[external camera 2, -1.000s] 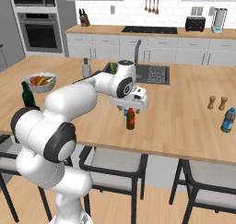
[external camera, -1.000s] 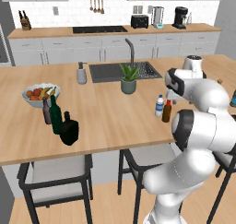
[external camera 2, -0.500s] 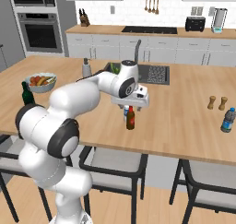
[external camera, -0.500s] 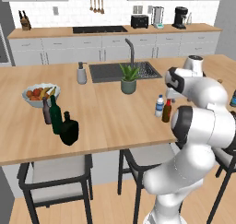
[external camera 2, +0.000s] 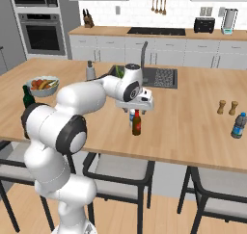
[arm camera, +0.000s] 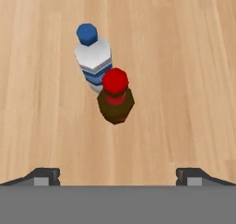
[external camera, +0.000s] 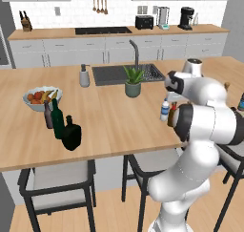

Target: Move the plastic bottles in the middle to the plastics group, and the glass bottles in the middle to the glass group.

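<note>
A small brown glass bottle with a red cap stands on the wooden island, touching or nearly touching a white plastic bottle with a blue cap. My gripper hangs open above and to one side of them, empty, with the red cap between the fingertip lines. From the right base view the hand sits just over the brown bottle. At the island's left stand the glass group's tall green wine bottle and slim grey-brown bottle, with a squat blackish bottle beside them. A blue-labelled plastic bottle stands far right.
A fruit bowl sits behind the glass group. A grey soap dispenser, the sink and a potted plant lie along the island's far side. Two wooden shakers stand near the far-right bottle. Stools line the near edge.
The hand has shifted left toward the two middle bottles, and its jaws have stayed wide. No bottle has moved.
</note>
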Motion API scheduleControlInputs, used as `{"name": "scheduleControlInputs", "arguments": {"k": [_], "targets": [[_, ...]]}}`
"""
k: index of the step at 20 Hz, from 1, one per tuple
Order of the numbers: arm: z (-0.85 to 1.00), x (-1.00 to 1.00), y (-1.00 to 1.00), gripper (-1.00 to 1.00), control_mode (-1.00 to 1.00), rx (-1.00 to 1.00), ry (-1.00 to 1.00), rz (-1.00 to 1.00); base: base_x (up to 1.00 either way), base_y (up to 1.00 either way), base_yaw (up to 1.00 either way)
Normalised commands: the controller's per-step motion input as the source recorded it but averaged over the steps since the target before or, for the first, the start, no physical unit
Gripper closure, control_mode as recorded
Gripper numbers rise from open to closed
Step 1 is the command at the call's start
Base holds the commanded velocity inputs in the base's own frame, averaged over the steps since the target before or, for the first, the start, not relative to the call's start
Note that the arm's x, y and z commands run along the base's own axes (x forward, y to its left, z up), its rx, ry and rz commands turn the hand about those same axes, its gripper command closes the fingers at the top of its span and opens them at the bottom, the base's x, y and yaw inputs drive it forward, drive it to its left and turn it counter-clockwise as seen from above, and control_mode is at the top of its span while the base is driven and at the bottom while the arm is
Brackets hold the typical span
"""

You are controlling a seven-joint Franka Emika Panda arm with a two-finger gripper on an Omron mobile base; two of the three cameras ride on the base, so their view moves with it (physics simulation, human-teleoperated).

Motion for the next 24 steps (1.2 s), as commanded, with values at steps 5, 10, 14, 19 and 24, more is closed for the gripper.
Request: {"name": "scheduleControlInputs", "arguments": {"k": [5, 10, 14, 19, 24], "targets": [[-0.18, 0.29, -0.03, -1.00, -1.00, 0.00, 0.02, 0.00, 0.00, 0.00, 0.00], [-0.20, 0.28, 0.00, -1.00, -1.00, 0.00, 0.03, 0.00, 0.00, 0.00, 0.00], [-0.14, 0.35, 0.00, -1.00, -1.00, 0.00, 0.00, 0.01, 0.00, 0.00, 0.00], [-0.08, 0.25, -0.06, -1.00, -1.00, 0.00, 0.02, 0.01, 0.00, 0.00, 0.00], [-0.13, 0.18, -0.05, -1.00, -1.00, 0.00, 0.00, 0.01, 0.00, 0.00, 0.00]]}}
